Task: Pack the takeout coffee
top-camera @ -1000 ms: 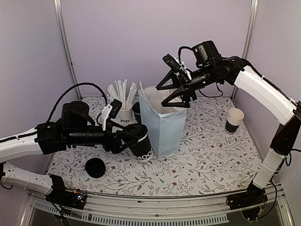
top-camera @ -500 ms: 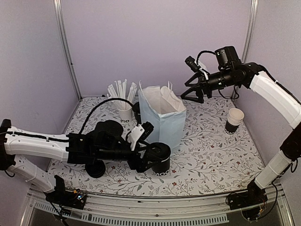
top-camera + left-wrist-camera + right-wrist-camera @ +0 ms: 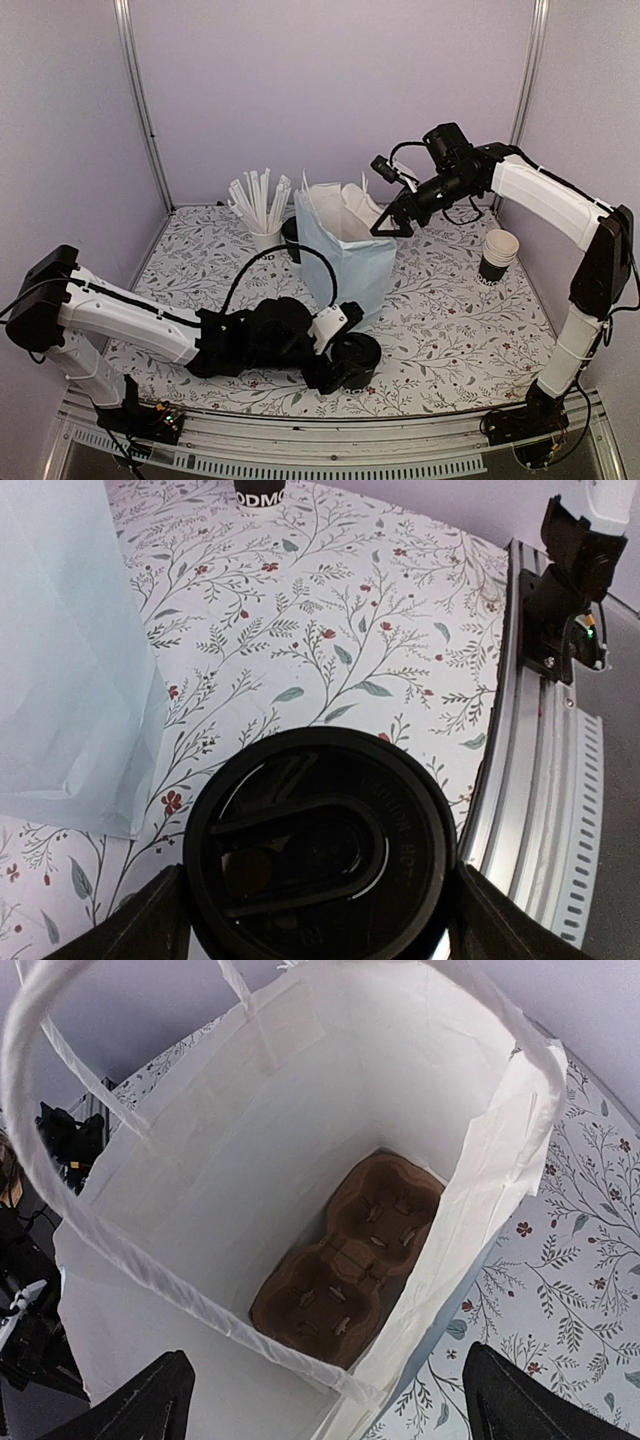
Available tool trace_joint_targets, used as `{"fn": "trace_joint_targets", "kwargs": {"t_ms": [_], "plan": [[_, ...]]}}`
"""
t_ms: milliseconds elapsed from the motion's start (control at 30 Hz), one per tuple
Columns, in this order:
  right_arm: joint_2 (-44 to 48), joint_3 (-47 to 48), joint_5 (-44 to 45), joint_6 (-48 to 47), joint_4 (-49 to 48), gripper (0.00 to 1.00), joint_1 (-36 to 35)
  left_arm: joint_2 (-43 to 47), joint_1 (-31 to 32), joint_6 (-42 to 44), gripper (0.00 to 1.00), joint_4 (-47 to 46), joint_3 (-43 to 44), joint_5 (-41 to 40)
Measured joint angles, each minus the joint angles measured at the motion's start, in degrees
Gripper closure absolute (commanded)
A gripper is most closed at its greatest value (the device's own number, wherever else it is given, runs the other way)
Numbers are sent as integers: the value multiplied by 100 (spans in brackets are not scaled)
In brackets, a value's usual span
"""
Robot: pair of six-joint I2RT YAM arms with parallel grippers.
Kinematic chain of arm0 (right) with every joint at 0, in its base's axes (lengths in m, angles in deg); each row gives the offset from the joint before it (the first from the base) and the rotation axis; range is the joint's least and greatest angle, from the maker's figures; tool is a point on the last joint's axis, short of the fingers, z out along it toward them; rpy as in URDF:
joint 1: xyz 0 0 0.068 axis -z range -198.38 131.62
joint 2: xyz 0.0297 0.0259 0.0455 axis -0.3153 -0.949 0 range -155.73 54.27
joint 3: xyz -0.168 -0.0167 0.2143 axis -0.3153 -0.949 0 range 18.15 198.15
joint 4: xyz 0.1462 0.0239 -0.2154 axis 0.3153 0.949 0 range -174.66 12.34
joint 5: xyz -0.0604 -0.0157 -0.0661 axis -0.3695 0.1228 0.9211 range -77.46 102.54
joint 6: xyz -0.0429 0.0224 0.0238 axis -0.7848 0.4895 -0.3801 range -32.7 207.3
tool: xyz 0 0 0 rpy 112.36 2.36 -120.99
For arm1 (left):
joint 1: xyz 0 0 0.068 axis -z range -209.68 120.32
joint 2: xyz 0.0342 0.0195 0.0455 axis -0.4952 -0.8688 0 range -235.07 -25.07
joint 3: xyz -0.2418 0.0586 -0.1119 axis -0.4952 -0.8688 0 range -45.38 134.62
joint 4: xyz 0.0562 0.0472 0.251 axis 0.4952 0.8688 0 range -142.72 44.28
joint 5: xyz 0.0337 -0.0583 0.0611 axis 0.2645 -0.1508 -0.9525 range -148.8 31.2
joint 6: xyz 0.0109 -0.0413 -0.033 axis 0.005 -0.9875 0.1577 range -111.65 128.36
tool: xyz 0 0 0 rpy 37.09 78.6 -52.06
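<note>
The takeout coffee (image 3: 357,357), a black cup with a black lid, is in my left gripper (image 3: 343,366), low over the table's front, in front of the bag. In the left wrist view its lid (image 3: 320,848) fills the space between both fingers (image 3: 150,920), which press its sides. The white paper bag (image 3: 345,262) stands open at the table's middle. A brown two-cup carrier (image 3: 350,1260) lies on its bottom. My right gripper (image 3: 386,217) is open and empty, hovering over the bag's right rim (image 3: 330,1400).
A cup of wrapped straws (image 3: 262,232) and a black cup (image 3: 290,236) stand behind the bag on the left. A stack of unlidded cups (image 3: 497,256) stands at the right. The metal front rail (image 3: 545,780) lies close to the held cup.
My left arm has carried the cup right and nearer the front edge, lower. My right gripper has moved down to the bag's open mouth.
</note>
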Motion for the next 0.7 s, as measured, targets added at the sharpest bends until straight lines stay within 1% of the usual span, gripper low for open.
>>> {"fn": "trace_joint_targets", "kwargs": {"t_ms": [33, 67, 167, 200, 233, 300, 333, 367, 467, 700], "plan": [[-11, 33, -4, 17, 11, 9, 0, -35, 20, 2, 2, -11, 42, -28], [-13, 59, -4, 42, 15, 12, 0, -61, 35, 15, 0, -15, 72, -50], [-24, 160, -2, 111, 39, 24, -2, -92, 90, 39, 0, 0, 151, -162], [-46, 199, -2, 136, 42, 31, -2, -92, 107, 42, 0, 2, 166, -192], [-76, 238, -7, 155, 37, 42, -2, -90, 127, 39, 0, 4, 179, -227], [-157, 326, -11, 190, 35, 61, -2, -52, 166, 39, 0, 70, 188, -297], [-205, 385, -11, 249, 50, 70, -7, -7, 190, 39, 0, 136, 188, -326], [-262, 439, -7, 271, 52, 76, -7, 72, 221, 39, 0, 225, 190, -363], [-424, 601, 39, 374, 57, 84, -15, 444, 323, 35, 0, 522, 232, -470], [-562, 782, 44, 365, 111, 94, -42, 1884, 407, -46, 0, 1012, 302, -879]]}}
